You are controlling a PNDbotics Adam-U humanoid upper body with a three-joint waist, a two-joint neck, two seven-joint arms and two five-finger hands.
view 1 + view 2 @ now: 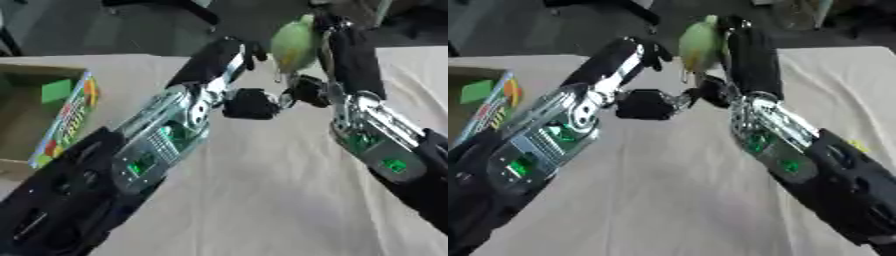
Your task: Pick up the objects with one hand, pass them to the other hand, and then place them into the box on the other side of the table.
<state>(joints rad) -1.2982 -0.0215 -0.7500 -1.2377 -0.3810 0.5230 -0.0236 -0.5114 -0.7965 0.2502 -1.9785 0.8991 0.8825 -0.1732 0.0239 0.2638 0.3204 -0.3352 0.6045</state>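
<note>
Holding a pale green, pear-shaped fruit (294,45) in my right hand (337,42), fingers curled round it, upper centre of frame, raised above the beige cloth-covered table (280,200). My left hand (223,55) sits just beside it to the left; can't tell if its fingers are curled or straight. Open cardboard box (74,117) with colourful printed side sits at left edge, well apart from the fruit.

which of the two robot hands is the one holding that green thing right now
The right hand, coming in from the view's right, has its fingers round the pale green object. The left hand is beside it, apparently empty.
</note>
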